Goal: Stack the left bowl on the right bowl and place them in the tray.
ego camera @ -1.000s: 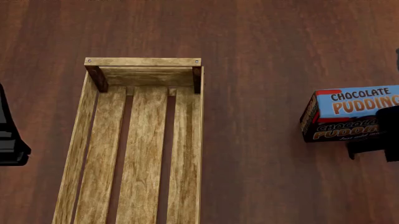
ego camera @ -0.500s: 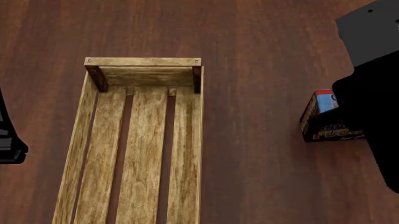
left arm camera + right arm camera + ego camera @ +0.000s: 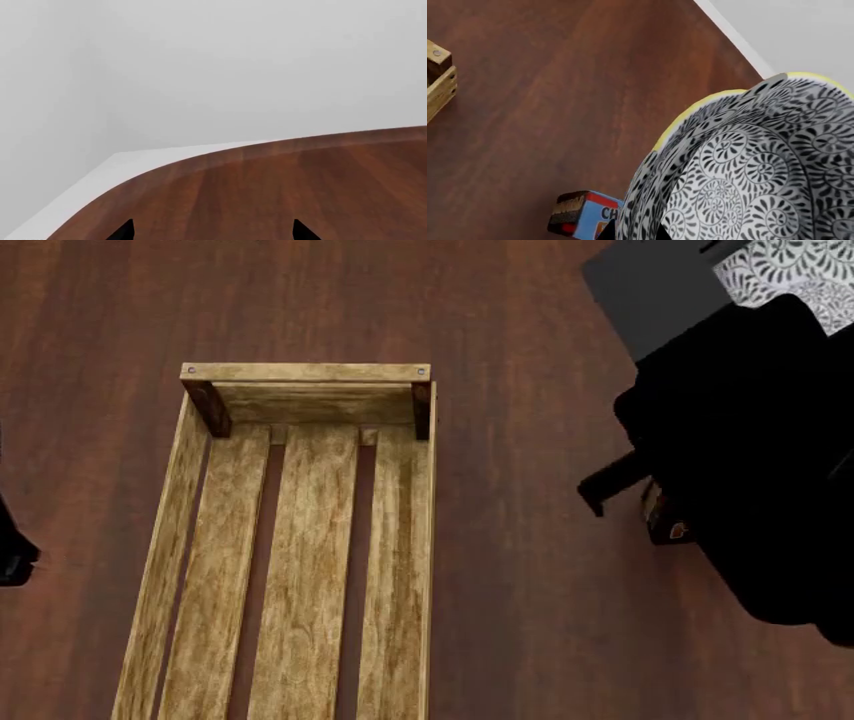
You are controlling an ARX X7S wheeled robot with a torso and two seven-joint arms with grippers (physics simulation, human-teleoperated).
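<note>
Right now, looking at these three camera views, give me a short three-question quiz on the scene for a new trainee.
1. True or false: the tray already holds a bowl.
2. Which pattern covers the bowl seen in the right wrist view? A) plain white B) black-and-white floral with a yellow rim C) blue stripes
3. Fill in: in the head view, the right arm hides most of the chocolate pudding ____.

Key:
1. False. Only bare slats show in the tray.
2. B.
3. box. Only a small corner of it shows there; the right wrist view shows one end of it on the table.
</note>
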